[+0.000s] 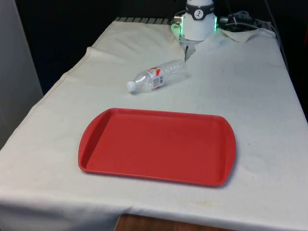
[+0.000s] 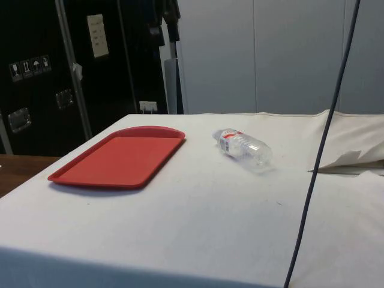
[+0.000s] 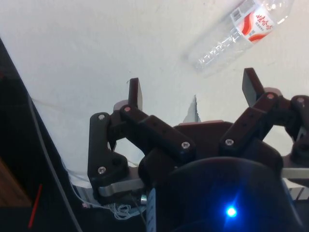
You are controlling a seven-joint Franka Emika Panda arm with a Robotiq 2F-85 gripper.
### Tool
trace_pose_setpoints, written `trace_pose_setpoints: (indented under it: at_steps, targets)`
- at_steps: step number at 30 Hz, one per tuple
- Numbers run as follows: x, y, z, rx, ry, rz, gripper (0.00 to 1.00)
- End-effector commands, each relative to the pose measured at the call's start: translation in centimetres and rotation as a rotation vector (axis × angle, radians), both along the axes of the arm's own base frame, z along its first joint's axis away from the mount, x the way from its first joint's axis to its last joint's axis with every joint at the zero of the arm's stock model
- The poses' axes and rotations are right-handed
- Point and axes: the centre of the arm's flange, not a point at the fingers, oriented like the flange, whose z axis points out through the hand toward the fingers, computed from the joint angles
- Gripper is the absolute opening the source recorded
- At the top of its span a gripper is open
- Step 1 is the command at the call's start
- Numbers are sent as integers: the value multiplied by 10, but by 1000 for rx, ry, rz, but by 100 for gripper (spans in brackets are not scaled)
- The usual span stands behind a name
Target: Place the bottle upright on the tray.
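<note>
The gripper (image 3: 193,92) is hanging with its fingers spread wide and gripping nothing, while the bottle (image 3: 244,31) is lying on its side on the white cloth (image 3: 96,48), ahead of the fingertips and apart from them. Being clear, round and light, it is likely to roll or squirt away if the fingers are closing off-centre, and then tipping it upright onto the red tray (image 1: 156,144) is getting harder.

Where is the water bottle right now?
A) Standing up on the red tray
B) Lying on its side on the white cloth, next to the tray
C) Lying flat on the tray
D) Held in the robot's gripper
B: the bottle lies on its side on the cloth, apart from the bare red tray, and the open gripper above the cloth holds nothing.
</note>
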Motion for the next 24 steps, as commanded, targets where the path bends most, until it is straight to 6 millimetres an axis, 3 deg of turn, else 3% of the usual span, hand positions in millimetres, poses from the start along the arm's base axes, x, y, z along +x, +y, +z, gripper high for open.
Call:
trace_pose_setpoints:
  at_steps: [1, 24]
  targets:
    - [-3, 0, 1, -6, -15, -5, 100]
    - [-36, -3, -15, -8, -50, -38, 100]
